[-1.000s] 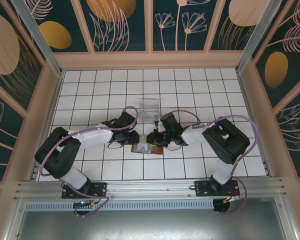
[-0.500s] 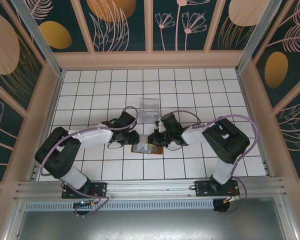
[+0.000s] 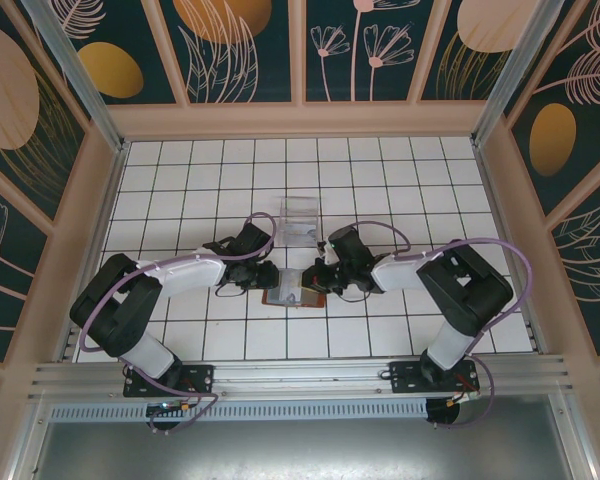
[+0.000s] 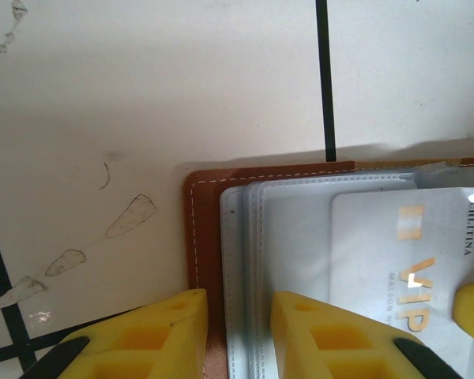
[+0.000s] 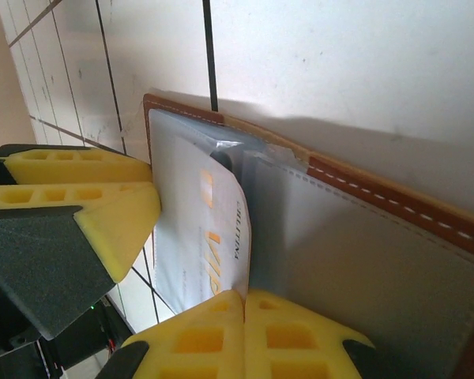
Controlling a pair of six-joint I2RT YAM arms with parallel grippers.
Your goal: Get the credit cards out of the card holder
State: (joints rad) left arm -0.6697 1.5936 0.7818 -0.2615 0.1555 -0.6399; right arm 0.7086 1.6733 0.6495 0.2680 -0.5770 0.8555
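Since the card holder (image 3: 293, 297), lying mid-surface (image 3: 400, 180), looks like light, soft leather likely to slide, our left end effector (image 4: 238, 335) at its 10 o'clock nips its stitched edge and clear sleeves (image 4: 245, 260) between narrowly parted jaws. We count one holder and one white card (image 5: 197, 237) showing, perhaps a dark one behind. Thin, stiff and glossy, that card is best taken by its free end, where our right end effector (image 5: 245, 335), at 2 o'clock, is fully closed on it.

The wallet (image 4: 201, 237) is brown with white stitching. Its card (image 4: 379, 253) is white with gold lettering, the table (image 4: 182, 79) white-tiled with black lines.
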